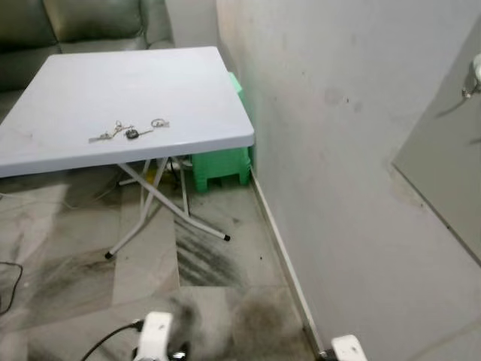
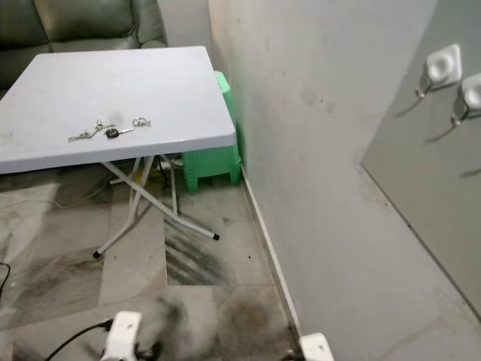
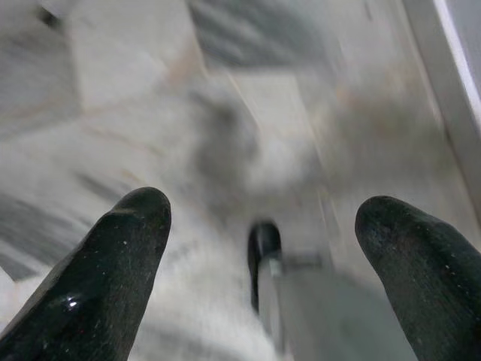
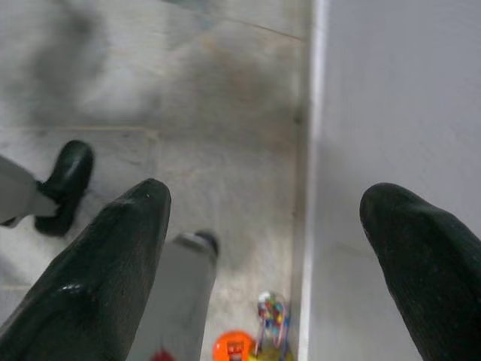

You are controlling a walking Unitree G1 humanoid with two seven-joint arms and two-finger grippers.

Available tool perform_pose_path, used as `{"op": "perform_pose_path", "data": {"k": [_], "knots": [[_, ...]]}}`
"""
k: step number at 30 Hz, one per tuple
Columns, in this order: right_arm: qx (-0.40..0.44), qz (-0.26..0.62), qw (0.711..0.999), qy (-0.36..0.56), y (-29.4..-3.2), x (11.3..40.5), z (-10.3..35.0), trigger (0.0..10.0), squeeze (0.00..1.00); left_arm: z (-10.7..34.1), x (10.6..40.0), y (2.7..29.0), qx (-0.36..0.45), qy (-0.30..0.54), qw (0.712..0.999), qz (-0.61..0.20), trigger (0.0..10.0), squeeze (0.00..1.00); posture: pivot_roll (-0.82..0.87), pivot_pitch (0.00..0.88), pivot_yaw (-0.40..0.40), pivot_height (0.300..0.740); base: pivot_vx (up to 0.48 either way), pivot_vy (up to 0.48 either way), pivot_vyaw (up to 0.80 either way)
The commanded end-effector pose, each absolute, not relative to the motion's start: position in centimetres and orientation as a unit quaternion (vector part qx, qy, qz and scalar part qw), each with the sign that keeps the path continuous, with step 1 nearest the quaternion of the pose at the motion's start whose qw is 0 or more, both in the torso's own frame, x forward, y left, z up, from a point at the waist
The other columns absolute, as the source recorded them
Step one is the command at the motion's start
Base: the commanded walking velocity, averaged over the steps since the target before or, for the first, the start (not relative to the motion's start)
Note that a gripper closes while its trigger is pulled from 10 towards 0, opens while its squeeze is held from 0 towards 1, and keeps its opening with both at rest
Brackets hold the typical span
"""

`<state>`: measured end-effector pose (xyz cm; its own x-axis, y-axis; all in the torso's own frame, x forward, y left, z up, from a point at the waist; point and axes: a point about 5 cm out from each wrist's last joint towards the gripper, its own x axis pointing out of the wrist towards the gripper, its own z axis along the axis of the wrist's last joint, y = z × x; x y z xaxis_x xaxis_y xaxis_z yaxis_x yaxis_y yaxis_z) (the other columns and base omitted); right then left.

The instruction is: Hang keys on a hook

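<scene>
Thin metal keys lie mid-left on the smooth white folding table, square white hooks sit upper right, and both black pincers, left and right, hang spread above marbled floor.

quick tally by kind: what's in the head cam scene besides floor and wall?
Folding table: 1
Bunch of keys: 1
Green stool: 1
Wall hooks: 2
Sofa: 1
Total: 6
</scene>
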<state>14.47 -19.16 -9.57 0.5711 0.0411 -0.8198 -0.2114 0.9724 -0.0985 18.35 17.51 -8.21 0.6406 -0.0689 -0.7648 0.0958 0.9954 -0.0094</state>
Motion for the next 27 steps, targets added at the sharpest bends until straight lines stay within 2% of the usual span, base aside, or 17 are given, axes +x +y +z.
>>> {"op": "perform_pose_path", "data": {"k": [1,10,16,27], "knots": [[-0.097,0.068,0.876,0.467,-19.78,13.91,-9.71,10.0,0.00,-8.62,17.63,17.03,0.009,0.433,0.900,-0.047,10.0,0.00,-0.01,0.000,0.005,0.740,0.000,0.000,0.79],[-0.079,0.059,0.880,0.466,-19.69,14.05,-9.67,10.0,0.00,-8.53,17.82,17.05,0.010,0.431,0.901,-0.048,10.0,0.00,-0.01,0.000,0.005,0.740,0.000,0.000,0.79],[-0.057,0.041,0.882,0.467,-19.80,14.14,-9.65,10.0,0.00,-8.52,17.87,17.08,0.008,0.432,0.901,-0.047,10.0,0.00,-0.01,0.000,0.007,0.740,0.000,0.000,0.00],[-0.048,0.039,0.882,0.468,-19.77,13.95,-9.71,10.0,0.00,-8.57,17.71,17.19,0.001,0.432,0.901,-0.043,10.0,0.00,-0.01,0.000,0.006,0.740,0.000,0.415,0.00]]}}
